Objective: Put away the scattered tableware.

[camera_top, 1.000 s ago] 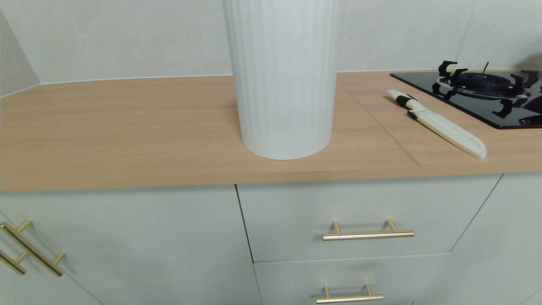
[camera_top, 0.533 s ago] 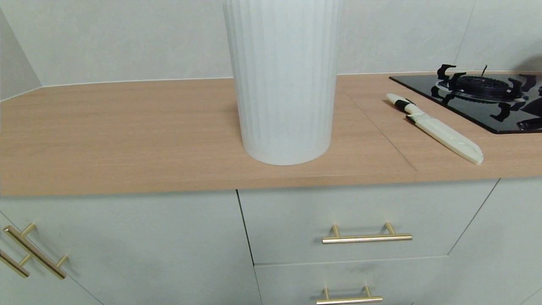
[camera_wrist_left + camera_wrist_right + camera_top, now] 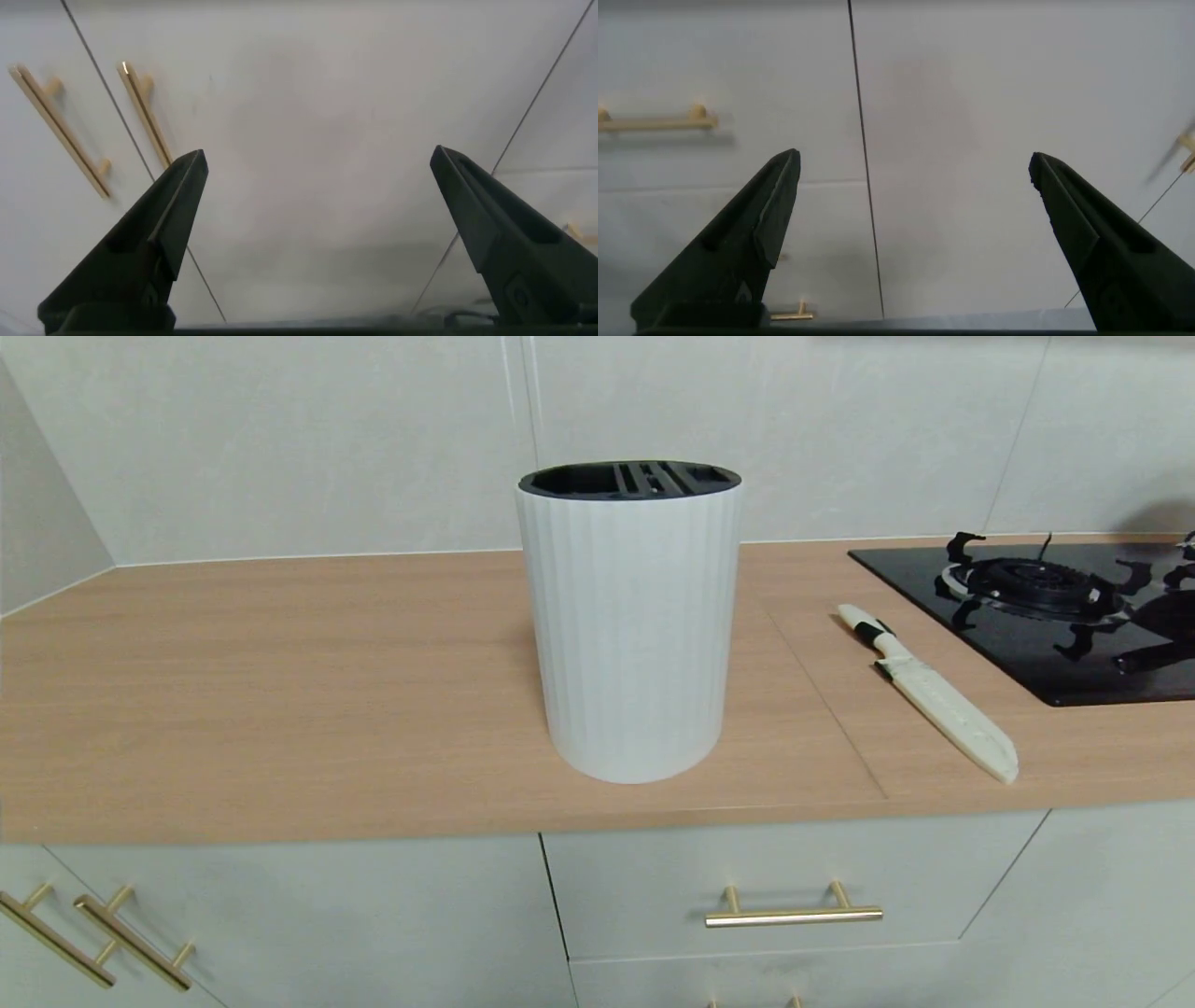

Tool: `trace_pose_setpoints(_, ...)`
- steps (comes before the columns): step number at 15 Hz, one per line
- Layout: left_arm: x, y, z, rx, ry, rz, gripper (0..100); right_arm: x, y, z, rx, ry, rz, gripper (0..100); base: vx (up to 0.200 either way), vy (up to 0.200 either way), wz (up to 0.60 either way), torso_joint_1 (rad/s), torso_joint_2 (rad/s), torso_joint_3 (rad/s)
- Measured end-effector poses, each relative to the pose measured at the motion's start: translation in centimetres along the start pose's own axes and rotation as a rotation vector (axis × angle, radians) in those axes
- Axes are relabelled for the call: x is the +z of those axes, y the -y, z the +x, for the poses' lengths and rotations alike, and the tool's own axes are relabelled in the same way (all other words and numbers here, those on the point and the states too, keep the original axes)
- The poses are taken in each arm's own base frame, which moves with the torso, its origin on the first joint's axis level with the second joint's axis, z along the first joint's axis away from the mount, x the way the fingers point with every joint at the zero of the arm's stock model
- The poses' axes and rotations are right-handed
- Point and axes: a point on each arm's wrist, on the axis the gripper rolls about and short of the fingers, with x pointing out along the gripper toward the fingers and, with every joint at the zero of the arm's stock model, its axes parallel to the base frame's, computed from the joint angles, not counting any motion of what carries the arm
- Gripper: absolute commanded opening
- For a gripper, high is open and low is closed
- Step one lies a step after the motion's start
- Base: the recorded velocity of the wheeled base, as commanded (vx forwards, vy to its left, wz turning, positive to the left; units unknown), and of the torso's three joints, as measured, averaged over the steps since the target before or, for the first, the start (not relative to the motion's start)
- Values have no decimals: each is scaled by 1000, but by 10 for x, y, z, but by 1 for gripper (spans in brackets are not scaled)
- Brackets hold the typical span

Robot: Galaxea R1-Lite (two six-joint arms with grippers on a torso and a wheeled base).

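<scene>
A tall white ribbed knife holder [image 3: 635, 625] with a black slotted top stands upright on the wooden countertop [image 3: 280, 691], near the front edge. To its right a cream-bladed knife [image 3: 929, 695] with a cream and black handle lies flat on the counter, blade pointing toward the front edge. My left gripper [image 3: 318, 168] is open and faces the pale cabinet fronts with gold handles [image 3: 140, 112]. My right gripper [image 3: 915, 168] is open too, facing drawer fronts with a gold handle [image 3: 656, 119]. Nothing sits between either pair of fingers.
A black gas hob [image 3: 1046, 607] with burner grates takes up the counter's back right. Below the counter are pale drawers with a gold bar handle [image 3: 792, 915] and cabinet doors with handles [image 3: 93, 943] at the left. A tiled wall backs the counter.
The head camera has tilted up and shifted, so the whole scene sits lower and the holder's black top has come into sight. The holder and knife have not moved on the counter.
</scene>
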Motion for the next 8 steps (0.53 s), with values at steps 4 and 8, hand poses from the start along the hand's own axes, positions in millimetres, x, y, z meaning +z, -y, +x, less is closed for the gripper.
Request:
trace_pose_setpoints(4,0,0,0,0,0,0,100,0,0,0,1,0,0,100,0,0,0,179,-470,-295)
trace_pose_setpoints(8,0,0,0,0,0,0,100,0,0,0,1,0,0,100,0,0,0,202,-489,-292)
